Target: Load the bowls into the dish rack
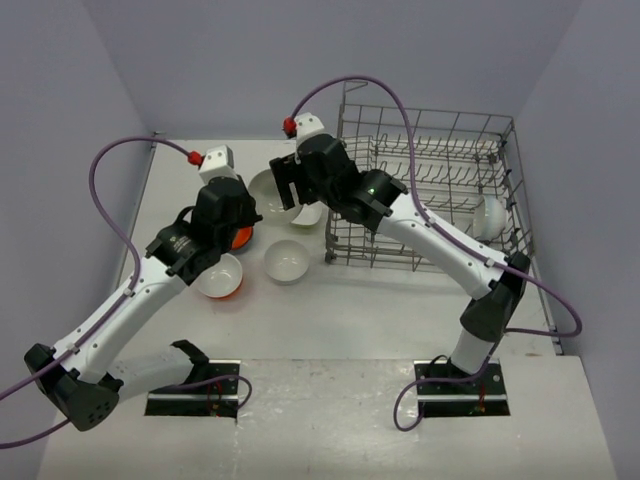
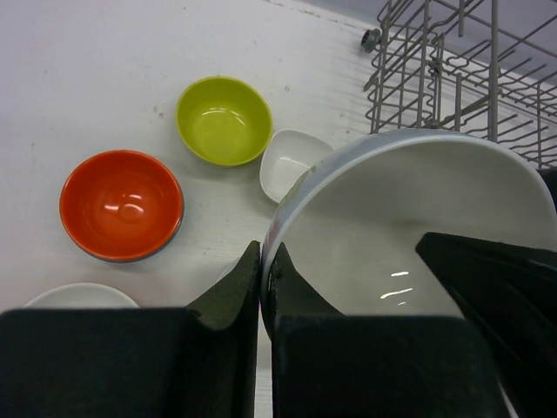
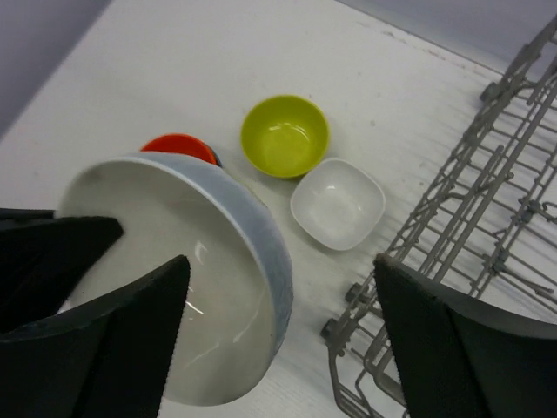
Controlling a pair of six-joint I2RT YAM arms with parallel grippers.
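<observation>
The left pincer is clamped tight on the rim of a large blue bowl with a white inside, holding it tilted above the table, just left of the dish rack. The right pincer stands wide open and grips nothing, with one finger across the bowl's mouth and the other out past its blue wall on the rack side. The step in hand looks like a handover. The right pincer should probably close squarely on the rim opposite the left one's grip. The left should let go only once that hold is firm, since a glossy rim could slip. The bowl then wants lifting over the rack's tall left side and standing on edge between the tines, clear of the white bowl at the rack's right end. On the table below lie a yellow-green bowl, a small squarish white bowl and an orange bowl.
</observation>
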